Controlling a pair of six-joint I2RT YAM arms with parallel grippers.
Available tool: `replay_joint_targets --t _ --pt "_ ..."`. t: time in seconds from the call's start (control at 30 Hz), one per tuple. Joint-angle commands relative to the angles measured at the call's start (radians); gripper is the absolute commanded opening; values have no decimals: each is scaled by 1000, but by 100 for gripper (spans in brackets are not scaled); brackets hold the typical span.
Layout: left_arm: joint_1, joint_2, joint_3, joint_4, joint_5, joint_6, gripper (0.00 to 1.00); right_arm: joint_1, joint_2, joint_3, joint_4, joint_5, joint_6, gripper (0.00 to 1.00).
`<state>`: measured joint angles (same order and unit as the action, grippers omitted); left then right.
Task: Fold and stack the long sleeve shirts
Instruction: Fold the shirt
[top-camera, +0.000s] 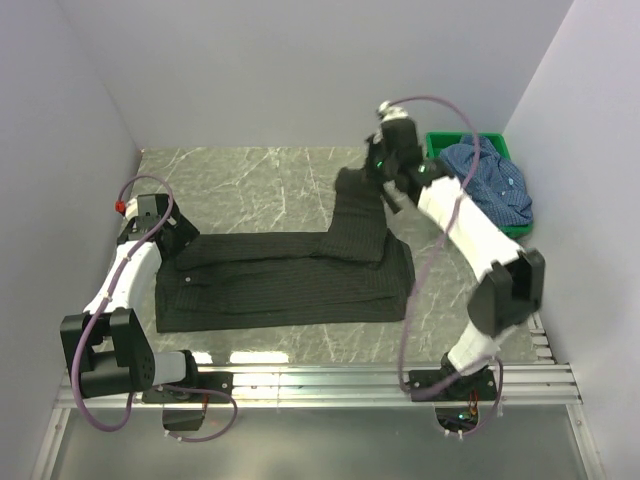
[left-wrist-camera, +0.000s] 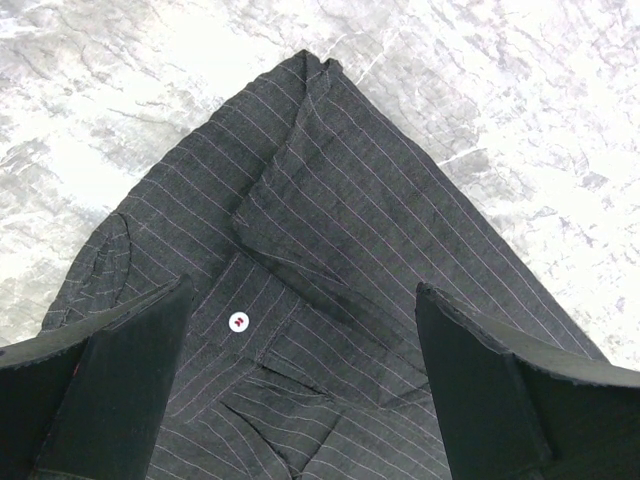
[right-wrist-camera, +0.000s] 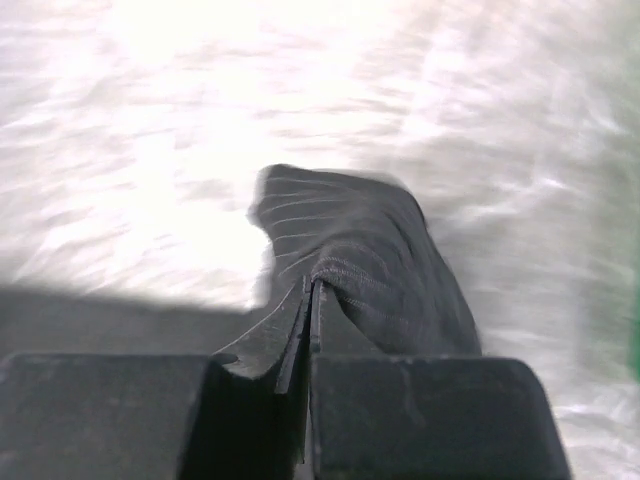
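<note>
Progress is early to middling, judged from how the cloth lies. The black shirt (top-camera: 285, 280) is spread flat across the middle of the tabletop (top-camera: 250, 180), its hem toward the left arm and its collar end toward the right. The body looks drawn into a long band, with folded layers along its upper edge, though how many folds are in it I cannot tell. One sleeve (top-camera: 358, 215) runs from the band up toward the far right, and it is not yet laid over the body. The right gripper (right-wrist-camera: 310, 295) is clenched on the end of that sleeve, with striped fabric pinched flat between its fingers well above the marble surface. The left gripper (left-wrist-camera: 302, 295) hangs over the hem end with its fingers spread wide and nothing between them; a white button (left-wrist-camera: 238, 321) shows on the cloth beneath. The blue shirt (top-camera: 490, 185) sits crumpled in a heap on the green crate (top-camera: 440, 143) in the far right corner, well apart from the black one (unfolded, as far as the top view shows). What is left, then, looks like most of the job: bring this sleeve in, fold the black shirt down to a compact shape, fold the blue one likewise, and stack the two.
</note>
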<state>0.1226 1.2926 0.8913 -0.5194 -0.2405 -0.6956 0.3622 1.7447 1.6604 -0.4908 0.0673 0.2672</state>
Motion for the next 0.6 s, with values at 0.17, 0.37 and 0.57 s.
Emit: replay_joint_targets --t 0.17,0.37,0.57 --pt "-5 -33 -11 35 38 8 98 386 -205 -385 138 -29 33 0" --pt "-32 -46 -20 38 33 18 97 578 -194 -491 110 -84 -13 0" --pt "-52 -18 -12 35 38 19 97 653 -232 -563 49 -138 -25 0"
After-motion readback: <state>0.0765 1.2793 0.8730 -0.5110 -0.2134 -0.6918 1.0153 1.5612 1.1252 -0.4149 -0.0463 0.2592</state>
